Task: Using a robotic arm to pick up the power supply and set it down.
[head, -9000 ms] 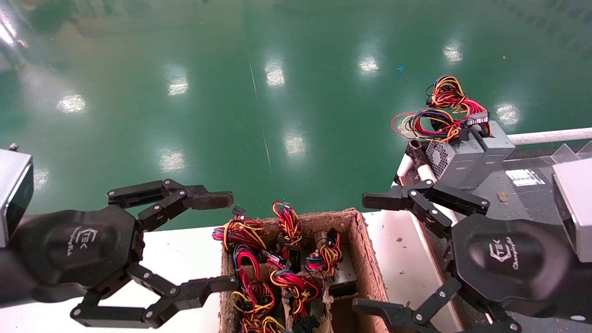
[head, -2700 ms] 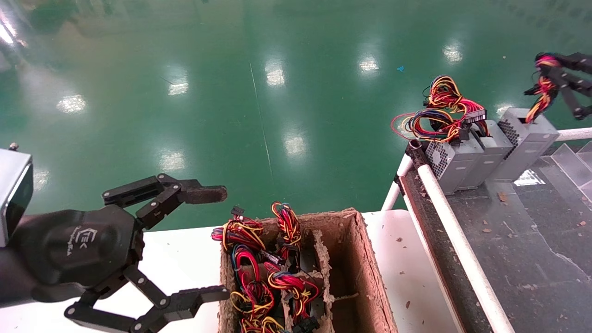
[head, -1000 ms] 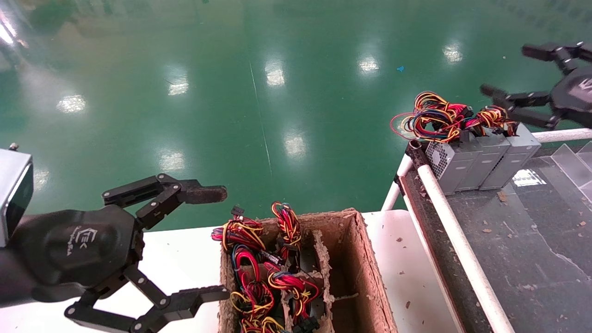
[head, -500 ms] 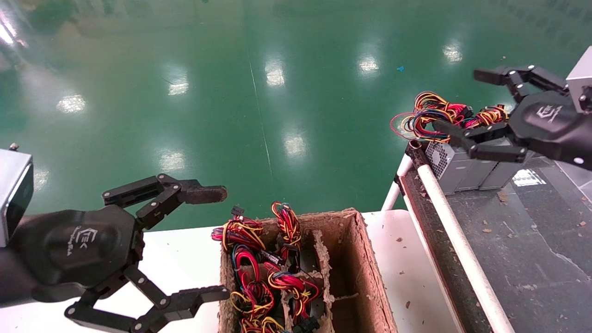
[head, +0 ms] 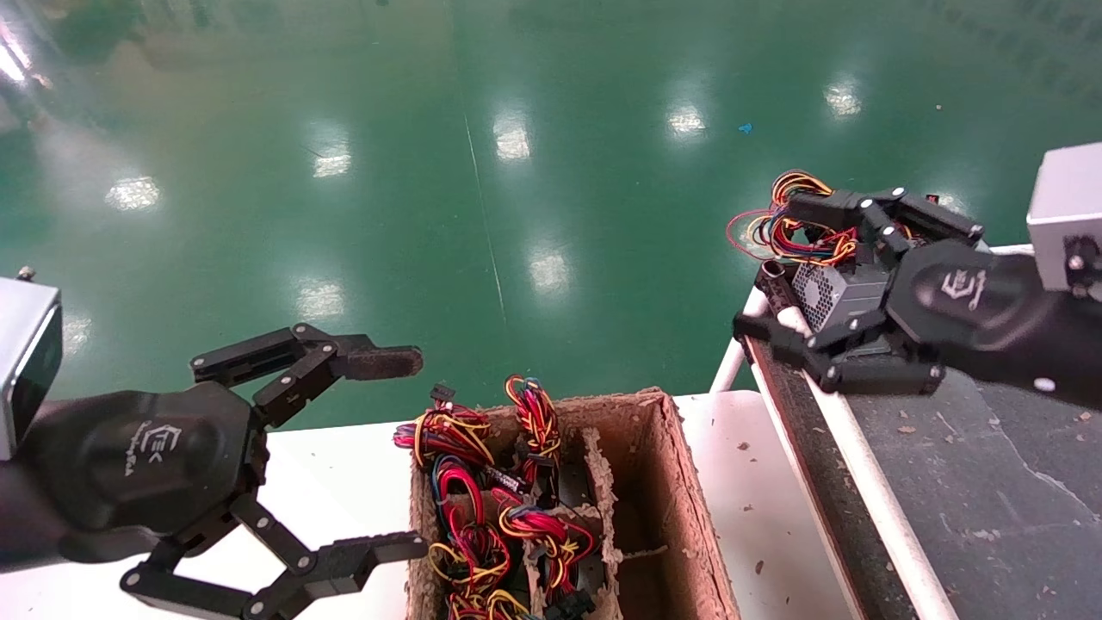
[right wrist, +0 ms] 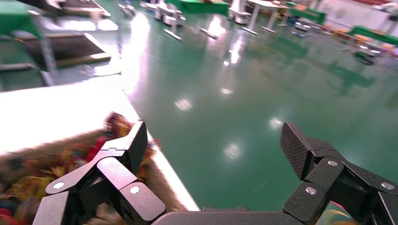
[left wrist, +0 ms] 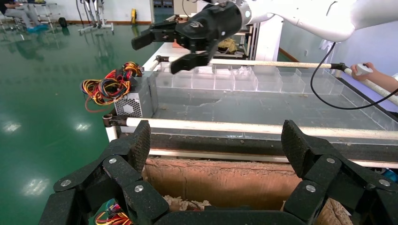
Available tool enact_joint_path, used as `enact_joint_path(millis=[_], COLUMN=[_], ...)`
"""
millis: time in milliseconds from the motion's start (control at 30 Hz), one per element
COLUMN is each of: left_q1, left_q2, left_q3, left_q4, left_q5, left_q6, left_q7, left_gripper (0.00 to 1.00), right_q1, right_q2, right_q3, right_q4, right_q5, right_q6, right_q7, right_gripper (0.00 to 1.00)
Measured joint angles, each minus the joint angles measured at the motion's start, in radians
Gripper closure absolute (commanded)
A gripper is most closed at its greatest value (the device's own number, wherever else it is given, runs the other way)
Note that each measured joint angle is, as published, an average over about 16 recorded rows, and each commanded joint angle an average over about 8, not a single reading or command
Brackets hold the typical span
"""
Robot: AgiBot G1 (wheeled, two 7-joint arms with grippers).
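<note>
My right gripper hangs open and empty over the left rail of the dark conveyor belt. It is just in front of the grey boxes at the belt's far left corner. The power supply I have set down is hidden behind its palm. Only a vent-faced grey box and a tangle of coloured wires show there. The left wrist view has the same vent-faced box and the right gripper above it. My left gripper stays parked and open beside the cardboard box.
A brown cardboard box with dividers holds several wire-bundled units in its left cells. It sits on a white table. A white rail edges the belt. Clear plastic bins line the belt's far side.
The right gripper, open and empty, has swung from the far right above the row of boxes toward me and leftward, and now covers the slim boxes. The left arm has not moved.
</note>
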Motion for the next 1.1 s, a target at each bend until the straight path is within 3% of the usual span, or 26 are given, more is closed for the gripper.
enact_joint_path(millis=[633, 1100], left_q1=[0.000, 0.000], left_q2=[0.000, 0.000], left_q3=[0.000, 0.000], left_q4=[0.000, 0.000], left_q5=[0.000, 0.000], left_q6=[0.000, -0.001], left_q7=[0.000, 0.000], left_gripper=[0.00, 0.00], right_q1=[-0.103, -0.122], right_q2=[0.020, 0.024], right_q3=[-0.025, -0.030], right_q4=[0.168, 0.198], right_q5=[0.160, 0.191], right_q6=[-0.155, -0.182], right_q7=[0.137, 0.158], right_gripper=[0.00, 0.00])
